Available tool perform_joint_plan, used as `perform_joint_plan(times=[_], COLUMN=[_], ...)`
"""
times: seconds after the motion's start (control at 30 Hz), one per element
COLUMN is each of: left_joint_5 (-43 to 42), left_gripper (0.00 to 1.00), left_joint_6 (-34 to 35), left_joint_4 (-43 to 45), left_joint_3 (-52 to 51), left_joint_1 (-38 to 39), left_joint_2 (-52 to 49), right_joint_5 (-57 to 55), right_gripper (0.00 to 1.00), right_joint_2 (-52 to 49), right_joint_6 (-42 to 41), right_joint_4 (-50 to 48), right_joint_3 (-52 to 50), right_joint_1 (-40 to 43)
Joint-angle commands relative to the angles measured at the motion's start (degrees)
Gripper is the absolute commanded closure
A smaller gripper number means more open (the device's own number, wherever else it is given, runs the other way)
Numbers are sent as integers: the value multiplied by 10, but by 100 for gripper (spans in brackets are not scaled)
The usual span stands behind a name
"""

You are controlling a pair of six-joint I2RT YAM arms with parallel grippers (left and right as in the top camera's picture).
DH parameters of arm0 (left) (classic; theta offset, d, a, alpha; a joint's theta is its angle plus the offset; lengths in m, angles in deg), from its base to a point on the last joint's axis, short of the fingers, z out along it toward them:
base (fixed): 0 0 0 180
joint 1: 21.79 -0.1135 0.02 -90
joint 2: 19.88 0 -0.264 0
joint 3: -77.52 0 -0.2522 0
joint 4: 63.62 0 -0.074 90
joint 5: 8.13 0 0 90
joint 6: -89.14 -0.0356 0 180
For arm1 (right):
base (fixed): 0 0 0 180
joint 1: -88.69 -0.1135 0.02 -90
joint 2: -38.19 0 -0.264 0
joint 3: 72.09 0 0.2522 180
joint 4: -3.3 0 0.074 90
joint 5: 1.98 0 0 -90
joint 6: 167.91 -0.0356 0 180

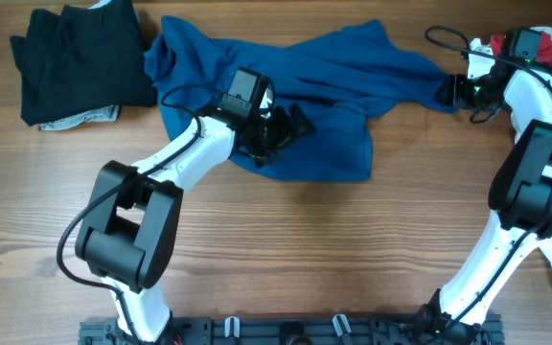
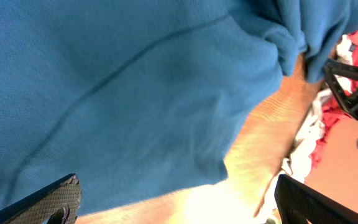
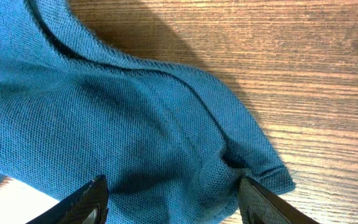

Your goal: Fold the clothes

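Mostly the deep-blue shirt [image 1: 353, 67] fills the upper middle of the wooden table [image 1: 305, 249], lying rumpled rather than flat. Its fine piqué knit is creased into long soft ridges, and one sleeve tapers out toward the upper right. At the upper left a black garment [image 1: 75, 57] sits in a roughly square folded stack, with a sliver of pale grey garment [image 1: 89, 117] showing under its lower edge. A red-and-white garment [image 1: 547, 40] is heaped at the far upper right corner.

The left fingers [image 2: 42, 202], one faced with a woven carbon-like pattern, stand wide apart over the shirt's lower middle. They hold nothing; blue cloth and a strip of bare, glossy table lie between them. A stitched seam runs diagonally across the knit above them.

The right fingers [image 3: 82, 205] are smooth and black. They are spread on either side of the sleeve end at the right of the shirt, not pinched together. The sleeve's doubled hem curves to a rounded corner on the grained wood, just beside the right-hand finger.
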Motion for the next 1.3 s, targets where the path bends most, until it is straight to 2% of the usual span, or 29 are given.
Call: perform_joint_plan(times=[0.0, 0.13, 0.2, 0.27, 0.37, 0.57, 0.77, 0.87, 1.03, 1.1, 1.23, 1.27], left_joint_5=[-93, -106, -100, -70, 5, 137, 172, 188, 227, 231, 249, 262], left_gripper=[0, 0, 0, 0, 0, 0, 1, 13, 12, 16, 50, 53], left_joint_6=[31, 31, 31, 31, 31, 29, 62, 62, 136, 147, 147, 147], left_joint_4=[-17, -102, -108, -110, -136, -129, -100, -101, -103, -97, -79, -76], left_joint_3=[1, 1, 1, 1, 1, 1, 1, 1, -9, -10, -10, -10], left_joint_1=[-3, -3, -2, 1, 10, 61, 97, 97, 101, 100, 100, 100], left_joint_2=[0, 0, 0, 0, 0, -6, -30, -31, -38, -47, -61, -61], right_joint_5=[-5, -5, -7, -16, -16, -16, -16, -16, -16, -16, -16, -16], right_gripper=[33, 33, 32, 30, 30, 30, 30, 29, 29, 30, 30, 30], right_joint_2=[-9, -9, -9, -9, -9, -9, -9, -9, -9, -9, -9, -9], right_joint_6=[-14, -25, -23, -23, -23, -23, -39, -43, -53, -53, -54, -56], right_joint_4=[10, 44, 50, 49, 44, 23, 19, 20, 20, 21, 22, 22], right_joint_3=[-5, -5, -5, -5, -4, -4, -4, -4, -4, -4, -4, -4], right_joint_1=[-1, -1, -1, -1, -1, -1, -1, -1, -1, -1, -1, -1])
